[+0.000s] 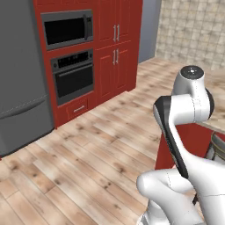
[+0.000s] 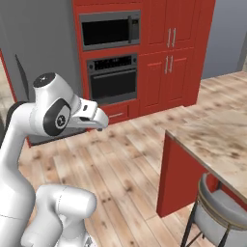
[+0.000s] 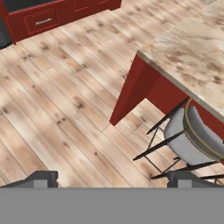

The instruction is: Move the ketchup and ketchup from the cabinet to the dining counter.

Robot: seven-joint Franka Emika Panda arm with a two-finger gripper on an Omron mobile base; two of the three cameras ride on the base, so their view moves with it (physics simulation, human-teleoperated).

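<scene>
Item: claw (image 3: 112, 178). In the hand view we see its two dark tips spread wide at the bottom, nothing between them; we record it as released and empty. It looks down over the wooden floor (image 3: 57, 109) toward the near corner of the dining counter.

Item: dining counter (image 2: 217, 140). Marbled tabletop on a red base, lying ahead and to the right of the claw, with a grey stool (image 2: 219, 212) tucked against its near side. We see no bottle on the part of the tabletop in view.

Item: cabinet (image 2: 171, 50). Tall red unit with paired silver bar handles, doors closed, standing across the floor to the right of the microwave (image 2: 110, 30) and the oven (image 2: 112, 79). We cannot say that this is the cabinet holding the ketchup.

Item: ketchup, two bottles. We cannot locate either one; we judge them to be behind closed doors or away from this stretch of the kitchen.

Governing relation: the red units stand well apart from the claw, far across the floor, while the counter is near. We judge that the base must travel to the cabinet before any reach, and that a door must be opened first.
</scene>
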